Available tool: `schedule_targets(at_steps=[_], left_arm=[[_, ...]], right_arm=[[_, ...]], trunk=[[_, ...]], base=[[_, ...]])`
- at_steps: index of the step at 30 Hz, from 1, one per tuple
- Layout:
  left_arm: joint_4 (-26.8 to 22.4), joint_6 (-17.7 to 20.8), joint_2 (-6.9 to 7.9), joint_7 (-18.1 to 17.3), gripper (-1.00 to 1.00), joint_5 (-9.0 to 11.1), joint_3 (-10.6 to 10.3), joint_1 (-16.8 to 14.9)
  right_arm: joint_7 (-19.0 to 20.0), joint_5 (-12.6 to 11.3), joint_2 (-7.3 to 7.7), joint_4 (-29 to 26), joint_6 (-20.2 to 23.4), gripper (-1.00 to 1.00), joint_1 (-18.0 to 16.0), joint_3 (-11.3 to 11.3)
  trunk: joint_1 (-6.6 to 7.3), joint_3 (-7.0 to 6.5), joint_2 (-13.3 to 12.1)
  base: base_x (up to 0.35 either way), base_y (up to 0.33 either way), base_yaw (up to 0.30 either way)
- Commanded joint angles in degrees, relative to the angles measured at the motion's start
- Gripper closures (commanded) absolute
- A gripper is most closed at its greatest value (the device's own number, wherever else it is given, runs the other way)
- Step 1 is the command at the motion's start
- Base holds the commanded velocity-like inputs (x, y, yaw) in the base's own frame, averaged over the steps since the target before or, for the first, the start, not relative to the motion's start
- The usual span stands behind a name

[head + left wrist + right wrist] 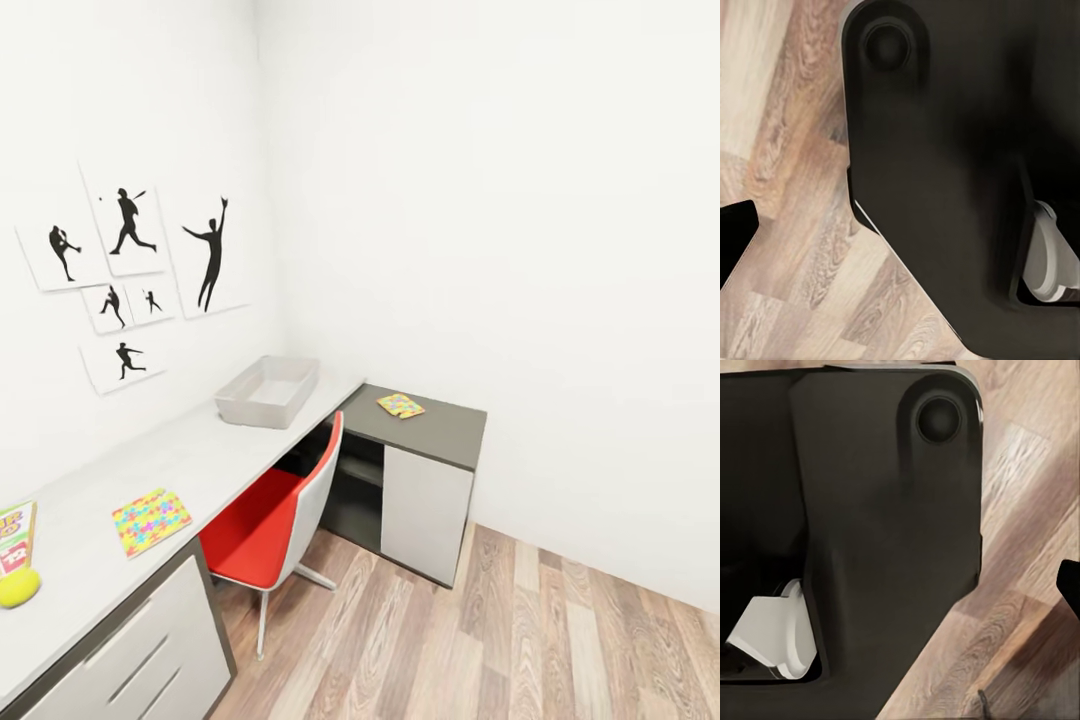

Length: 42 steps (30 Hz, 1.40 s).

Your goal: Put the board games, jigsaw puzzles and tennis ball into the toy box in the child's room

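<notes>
End effectors over wood floor (787,187), grey table (190,460)

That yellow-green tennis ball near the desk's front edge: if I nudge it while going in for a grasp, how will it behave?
The tennis ball is round, so it will probably roll at a light touch. It sits close to the front edge of the table, so a nudge could send it to the floor. It looks small and likely light, so approaching from above seems safer.

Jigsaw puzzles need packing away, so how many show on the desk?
2: one multicoloured jigsaw puzzle square lies near the desk's front edge; another lies on the dark side cabinet top.
</notes>
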<state>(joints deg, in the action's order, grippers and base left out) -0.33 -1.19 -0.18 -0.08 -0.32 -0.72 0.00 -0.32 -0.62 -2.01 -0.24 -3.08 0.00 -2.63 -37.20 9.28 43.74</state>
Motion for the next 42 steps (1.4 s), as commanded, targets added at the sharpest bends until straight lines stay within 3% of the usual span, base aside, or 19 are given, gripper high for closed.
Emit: schedule_targets(at_steps=[1,42], left_arm=[[0.0,-0.1,0.0,0.0,-1.0,0.0,-0.1,0.0],[0.0,-2.1,0.18,0.0,-1.0,-0.1,-0.2,0.0]], right_arm=[[0.0,-0.1,-0.01,0.0,-0.2,-1.0,0.0,-0.5],[0.0,0.0,-0.16,0.0,-0.5,-1.0,0.0,-1.4]], trunk=[[0.22,-0.12,-0.4],[9.22,-7.38,-16.8]], base=[[0.0,0.0,-0.264],[0.0,0.0,-0.258]])
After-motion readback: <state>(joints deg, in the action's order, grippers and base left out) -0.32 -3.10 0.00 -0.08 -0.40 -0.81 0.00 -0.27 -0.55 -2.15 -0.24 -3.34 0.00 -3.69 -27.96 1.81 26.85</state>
